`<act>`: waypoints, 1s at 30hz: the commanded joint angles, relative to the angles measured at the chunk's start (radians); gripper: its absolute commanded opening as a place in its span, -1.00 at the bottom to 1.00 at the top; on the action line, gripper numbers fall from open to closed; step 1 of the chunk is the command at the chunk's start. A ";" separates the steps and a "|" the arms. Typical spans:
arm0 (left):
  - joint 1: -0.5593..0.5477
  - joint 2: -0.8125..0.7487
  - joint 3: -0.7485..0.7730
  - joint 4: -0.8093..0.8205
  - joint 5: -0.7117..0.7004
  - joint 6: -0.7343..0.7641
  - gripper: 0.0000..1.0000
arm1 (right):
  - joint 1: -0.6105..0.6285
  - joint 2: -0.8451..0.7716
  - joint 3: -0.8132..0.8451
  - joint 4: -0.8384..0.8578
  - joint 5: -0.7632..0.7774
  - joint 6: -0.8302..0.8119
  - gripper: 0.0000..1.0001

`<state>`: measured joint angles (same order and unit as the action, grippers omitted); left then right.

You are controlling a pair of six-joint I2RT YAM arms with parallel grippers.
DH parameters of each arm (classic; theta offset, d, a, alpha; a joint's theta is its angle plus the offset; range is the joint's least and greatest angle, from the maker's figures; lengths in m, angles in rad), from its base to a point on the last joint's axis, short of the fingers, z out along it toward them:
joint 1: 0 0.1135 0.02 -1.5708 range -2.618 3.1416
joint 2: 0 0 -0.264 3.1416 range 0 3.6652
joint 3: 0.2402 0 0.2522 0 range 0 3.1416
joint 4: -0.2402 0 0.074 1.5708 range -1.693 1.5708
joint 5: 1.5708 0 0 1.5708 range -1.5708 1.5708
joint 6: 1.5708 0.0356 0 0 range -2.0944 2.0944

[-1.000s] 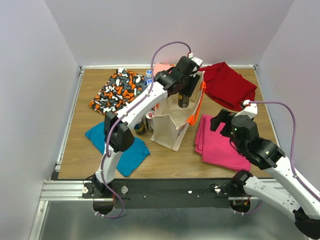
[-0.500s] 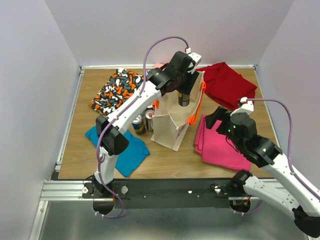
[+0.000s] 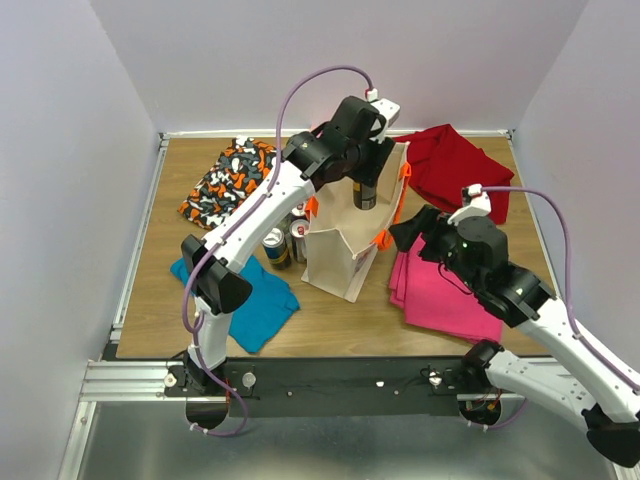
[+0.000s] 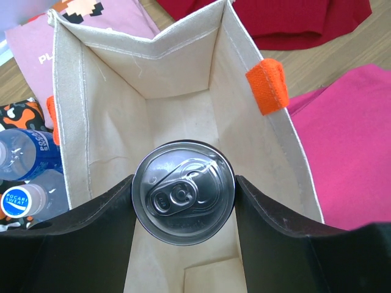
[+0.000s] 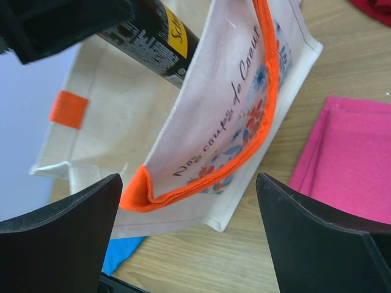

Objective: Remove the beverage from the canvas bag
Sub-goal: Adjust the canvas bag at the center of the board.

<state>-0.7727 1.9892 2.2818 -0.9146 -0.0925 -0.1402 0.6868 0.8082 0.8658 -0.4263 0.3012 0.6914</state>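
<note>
My left arm [image 3: 262, 205] stretches up and forward with the wrist bent steeply down. My left jaws point downward, clamped from both sides on a can [image 4: 183, 192] that stands upright between them. My right arm [image 3: 520, 295] is folded low, and my right jaws stand spread wide, gripping nothing.

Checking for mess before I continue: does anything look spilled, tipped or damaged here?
Nothing stands out. The canvas bag stands upright and open, the can sits straight and sealed in the left gripper at its mouth, and no spill shows.
</note>
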 commanded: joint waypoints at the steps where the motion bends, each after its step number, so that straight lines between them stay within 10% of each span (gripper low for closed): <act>1: -0.005 -0.076 0.071 0.039 0.025 0.008 -1.00 | -0.001 -0.049 0.056 0.011 0.003 -0.001 0.97; 30: -0.004 -0.213 0.120 -0.027 -0.015 -0.009 -1.00 | -0.003 0.146 0.056 0.077 -0.105 -0.033 0.30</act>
<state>-0.7727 1.8511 2.3562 -0.9836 -0.0914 -0.1429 0.6868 0.9318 0.9100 -0.3817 0.2249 0.6731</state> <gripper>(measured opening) 0.672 0.698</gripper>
